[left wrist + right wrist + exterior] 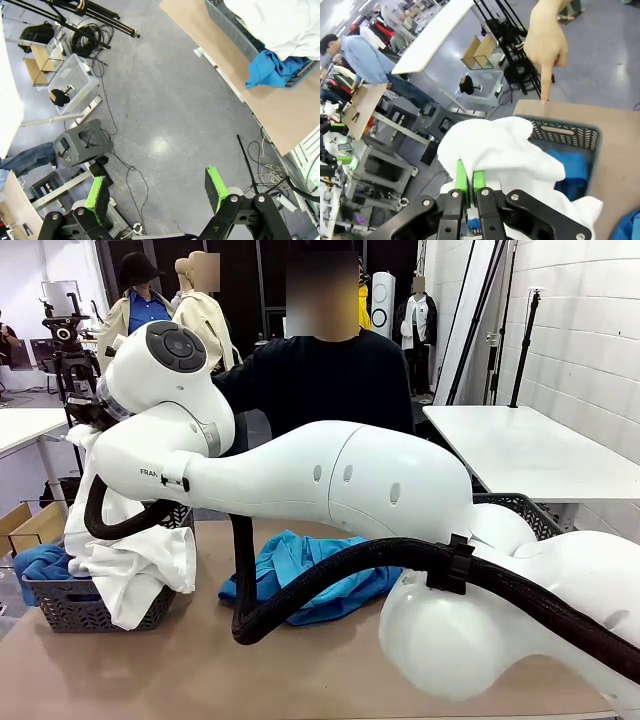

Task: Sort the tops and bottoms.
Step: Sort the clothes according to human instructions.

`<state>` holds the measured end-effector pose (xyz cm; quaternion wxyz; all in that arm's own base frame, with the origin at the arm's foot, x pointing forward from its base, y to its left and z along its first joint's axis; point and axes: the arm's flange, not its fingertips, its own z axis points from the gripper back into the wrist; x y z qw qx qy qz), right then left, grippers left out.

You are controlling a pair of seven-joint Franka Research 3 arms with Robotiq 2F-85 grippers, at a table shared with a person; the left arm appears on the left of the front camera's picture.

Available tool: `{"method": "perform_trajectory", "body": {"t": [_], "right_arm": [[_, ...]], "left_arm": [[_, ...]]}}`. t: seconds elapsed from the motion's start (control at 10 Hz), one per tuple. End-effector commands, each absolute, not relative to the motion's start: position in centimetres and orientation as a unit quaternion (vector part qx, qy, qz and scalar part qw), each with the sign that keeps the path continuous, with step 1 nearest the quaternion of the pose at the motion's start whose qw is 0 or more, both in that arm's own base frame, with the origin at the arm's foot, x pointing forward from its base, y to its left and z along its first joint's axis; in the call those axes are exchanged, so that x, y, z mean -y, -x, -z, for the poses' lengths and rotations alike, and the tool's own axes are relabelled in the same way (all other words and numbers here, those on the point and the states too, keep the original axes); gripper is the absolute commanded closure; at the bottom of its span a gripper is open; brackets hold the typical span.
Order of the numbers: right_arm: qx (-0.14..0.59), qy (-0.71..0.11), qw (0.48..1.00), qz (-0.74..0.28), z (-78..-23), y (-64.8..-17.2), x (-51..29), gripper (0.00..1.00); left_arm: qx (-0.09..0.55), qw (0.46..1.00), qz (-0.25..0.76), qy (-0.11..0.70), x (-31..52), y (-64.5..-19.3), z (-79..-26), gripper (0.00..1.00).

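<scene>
A brown wooden table (150,660) in a wide workroom with a grey floor carries the laundry. Off its edge, the left fingers (216,185) stand wide apart with nothing between them. They point down at the floor, with the table's edge well beyond them.

The right fingers (462,179) are pressed together on a fold of the white long-sleeved cloth top (505,150). It bunches directly ahead of them and drapes over the grey plastic lattice basket (565,134). Just past the white cloth, inside the basket, lies a royal blue cloth top (572,170).

Beyond the basket's far wall, a person's hand (547,42) points one finger down at the bare table. Whether the tip touches the wood cannot be told.

Off to the side of the right fingers and apart from the basket, a lighter turquoise cloth top (300,565) lies crumpled on the table. Farther along that side, a second dark lattice basket (525,508) sits behind the right arm. The person in a black sweater (320,380) stands at the far side.
</scene>
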<state>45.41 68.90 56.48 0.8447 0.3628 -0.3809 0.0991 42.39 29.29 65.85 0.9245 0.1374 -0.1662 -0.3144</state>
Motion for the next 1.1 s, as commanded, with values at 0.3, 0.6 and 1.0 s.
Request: {"method": "perform_trajectory", "body": {"t": [0.3, 0.6, 1.0], "right_arm": [[0.254, -0.307, 0.912, -0.095, -46.9, -48.9, -72.5, 1.00], [0.178, -0.283, 0.939, -0.074, -41.1, -49.6, -72.8, 1.00], [0.147, -0.255, 0.953, -0.078, -38.8, -50.3, -73.2, 1.00]], "left_arm": [[0.163, 0.924, 0.315, -0.141, -29.4, -42.2, -66.0, 0.00], [0.163, 0.924, 0.315, -0.141, -29.4, -42.2, -66.0, 0.00], [0.163, 0.924, 0.315, -0.141, -29.4, -42.2, -66.0, 0.00]]}}
